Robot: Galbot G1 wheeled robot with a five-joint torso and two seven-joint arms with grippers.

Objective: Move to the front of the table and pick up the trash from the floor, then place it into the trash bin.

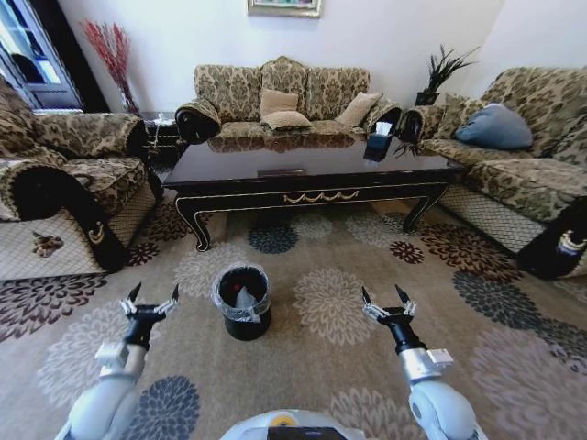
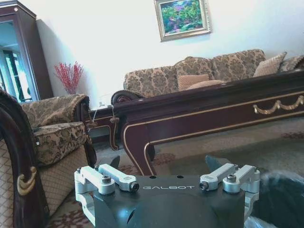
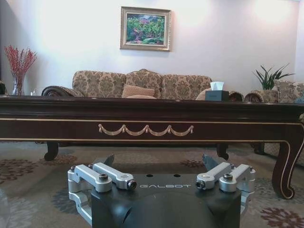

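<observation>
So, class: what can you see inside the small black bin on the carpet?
Inside the trash bin the clear liner folds over the rim, and a pale crumpled piece lies in the dark interior. Anything beneath that piece, and the bin's bottom, is hidden.

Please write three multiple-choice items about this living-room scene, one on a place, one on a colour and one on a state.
1. Where does the trash bin stand?
A. On the table
B. On the floor in front of the table, between the two arms
C. On the sofa

2. What colour is the bin's body?
A. Black
B. Red
C. Yellow

3. In what state are the left gripper and the right gripper?
A. Both shut on paper
B. Left open, right shut on a bottle
C. Both open and holding nothing

Answers:
1. B: in the head view the bin sits on the patterned floor, nearer than the table and between the grippers.
2. A: its body is black, with a clear liner folded over the rim.
3. C: both pairs of fingers are spread apart with nothing between them.
</observation>
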